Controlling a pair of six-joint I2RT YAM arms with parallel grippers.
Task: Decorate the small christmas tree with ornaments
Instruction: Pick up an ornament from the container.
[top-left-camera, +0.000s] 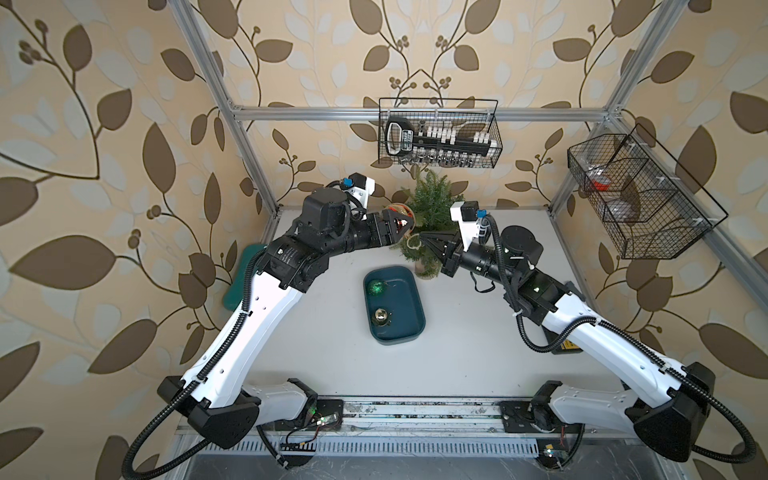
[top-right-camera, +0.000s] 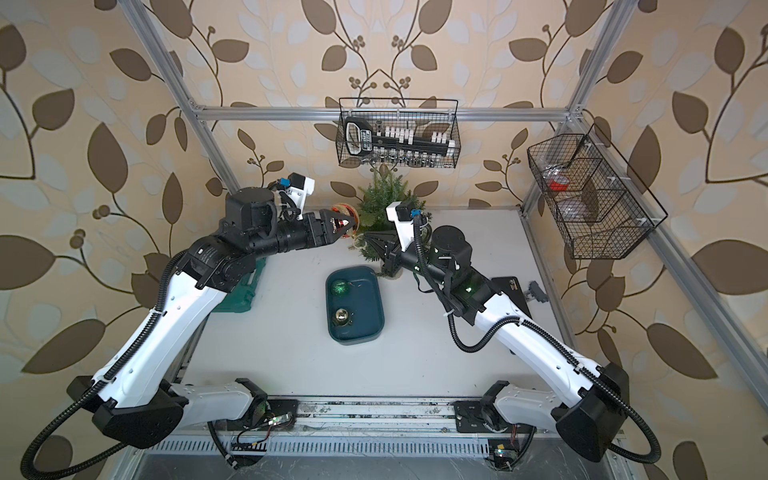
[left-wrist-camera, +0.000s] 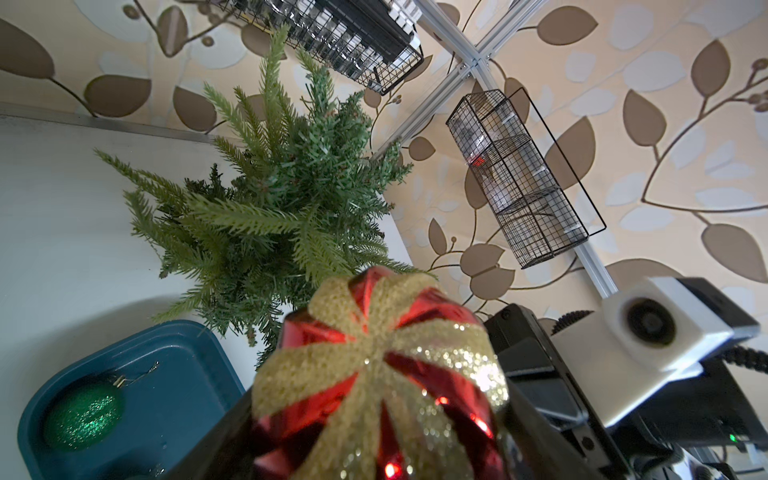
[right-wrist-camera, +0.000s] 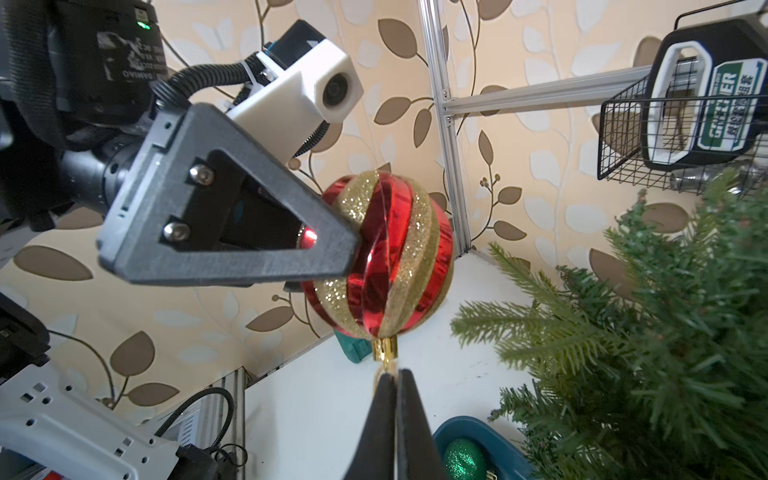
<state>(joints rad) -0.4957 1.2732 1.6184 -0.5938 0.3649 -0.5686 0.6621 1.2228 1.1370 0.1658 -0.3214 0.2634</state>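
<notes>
Jaws of the right gripper (right-wrist-camera: 394, 380) were pressed together on the loop (right-wrist-camera: 383, 365) of the red bauble (right-wrist-camera: 386, 257), barely visible between them; those of the left gripper (top-left-camera: 405, 227), half spread, clasped the ball itself, one finger hidden behind it, just beside the small christmas tree (top-left-camera: 432, 203).

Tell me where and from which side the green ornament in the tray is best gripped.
Probably the ball itself, from straight above. The green ornament lies on its side in a far corner of the tray, so the walls block a level approach, and its thin loop lies along the tray floor, hard to pinch.
</notes>
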